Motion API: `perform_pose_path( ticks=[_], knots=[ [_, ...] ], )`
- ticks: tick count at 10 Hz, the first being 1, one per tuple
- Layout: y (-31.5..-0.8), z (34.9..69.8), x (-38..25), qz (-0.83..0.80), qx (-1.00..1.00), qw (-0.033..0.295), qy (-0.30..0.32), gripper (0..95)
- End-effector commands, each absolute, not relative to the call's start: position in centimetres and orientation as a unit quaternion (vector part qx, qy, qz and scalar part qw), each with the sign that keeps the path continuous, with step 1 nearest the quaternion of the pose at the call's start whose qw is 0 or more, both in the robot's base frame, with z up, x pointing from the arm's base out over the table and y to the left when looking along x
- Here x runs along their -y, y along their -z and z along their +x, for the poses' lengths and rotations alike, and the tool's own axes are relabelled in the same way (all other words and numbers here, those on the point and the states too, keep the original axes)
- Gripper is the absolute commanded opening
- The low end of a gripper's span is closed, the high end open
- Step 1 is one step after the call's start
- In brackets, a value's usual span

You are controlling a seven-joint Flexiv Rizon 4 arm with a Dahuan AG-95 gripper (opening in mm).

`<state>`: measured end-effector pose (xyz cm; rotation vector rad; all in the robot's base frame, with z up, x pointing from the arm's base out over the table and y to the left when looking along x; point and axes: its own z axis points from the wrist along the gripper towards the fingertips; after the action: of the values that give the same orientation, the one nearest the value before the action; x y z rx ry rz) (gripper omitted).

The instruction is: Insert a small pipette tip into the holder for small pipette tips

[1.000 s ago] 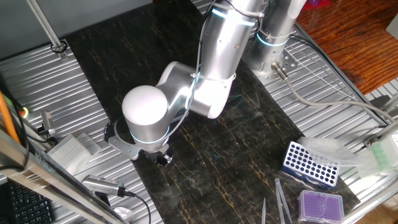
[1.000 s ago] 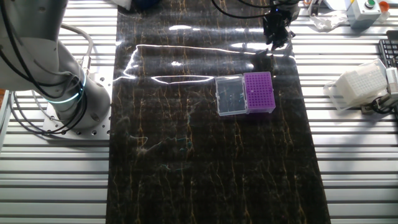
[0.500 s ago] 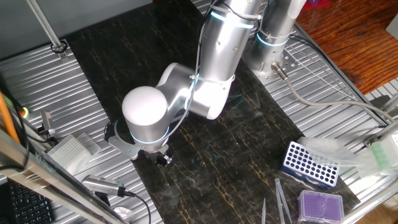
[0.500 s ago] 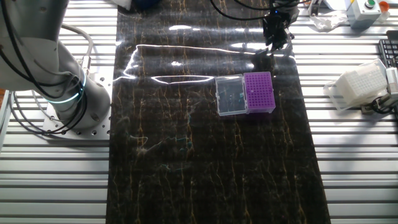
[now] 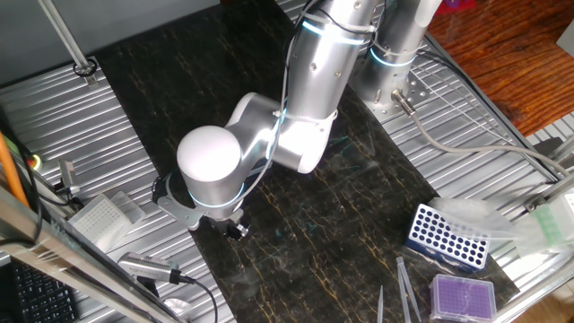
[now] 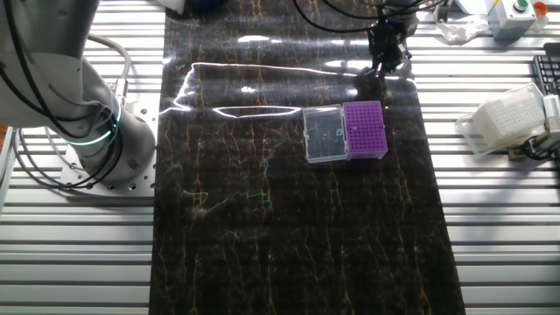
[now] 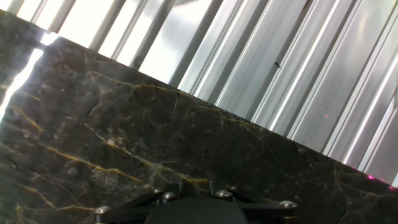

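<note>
The holder for small pipette tips is a small square box with a vivid purple grid top, and its clear lid lies open on its left side. It stands on the dark marble mat. My gripper hangs over the mat's far edge, beyond the holder and a little to its right, apart from it. In one fixed view the gripper pokes out under the white arm joint, and the arm hides the holder. No small pipette tip can be made out at the fingers. The hand view shows only the dark mount, not the fingers.
A blue rack with round holes and a paler purple-topped box stand at the mat's corner, with thin metal tools beside them. A translucent white tip box rests on the ribbed metal table. The arm's base stands left of the mat.
The gripper has sunk slightly over the mat's far edge. The holder and the other boxes have not moved.
</note>
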<state>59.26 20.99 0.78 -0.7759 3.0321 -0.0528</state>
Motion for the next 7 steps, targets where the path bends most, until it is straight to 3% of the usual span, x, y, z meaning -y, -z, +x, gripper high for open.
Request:
perform_pose_path(
  ticks=[1, 7],
  knots=[
    [-0.72, 59.07, -20.87, -0.249, -0.969, 0.007, 0.013, 0.0],
    [-1.13, 58.82, -20.87, -0.248, -0.969, 0.007, 0.012, 0.0]
  ],
)
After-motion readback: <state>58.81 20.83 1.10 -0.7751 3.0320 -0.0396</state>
